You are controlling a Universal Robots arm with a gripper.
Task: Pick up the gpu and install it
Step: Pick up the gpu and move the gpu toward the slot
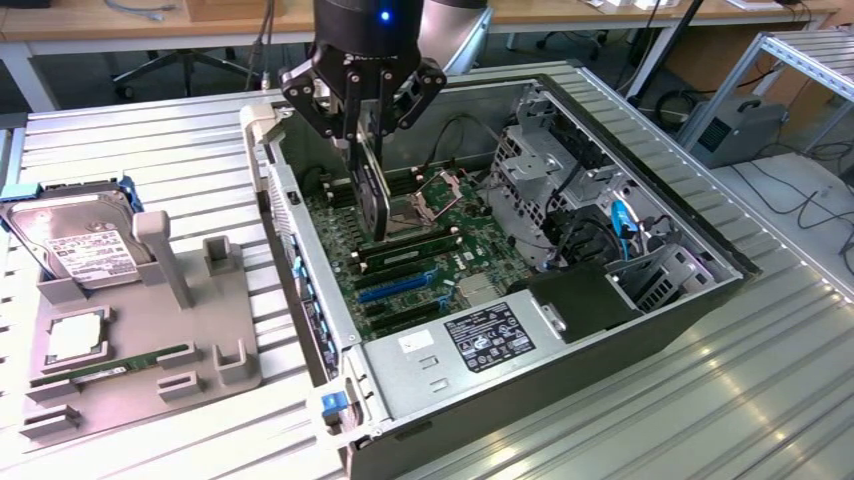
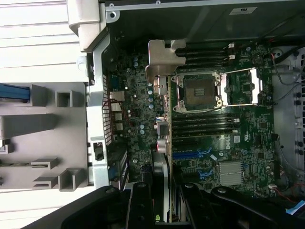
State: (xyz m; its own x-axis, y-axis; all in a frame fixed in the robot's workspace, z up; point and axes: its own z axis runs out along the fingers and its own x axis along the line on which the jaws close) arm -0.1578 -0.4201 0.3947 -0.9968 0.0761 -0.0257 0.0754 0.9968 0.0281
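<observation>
Your gripper (image 2: 164,202) grips the gpu (image 1: 371,195) by its top edge.
Its jaws are half closed on the card, which hangs upright just above the motherboard (image 1: 430,268) inside the open case (image 1: 441,375).

Black gpu (image 1: 374,195) with silver bracket (image 2: 164,59) is spotted under the black gripper (image 1: 370,135), green motherboard (image 1: 447,255) beneath.
</observation>
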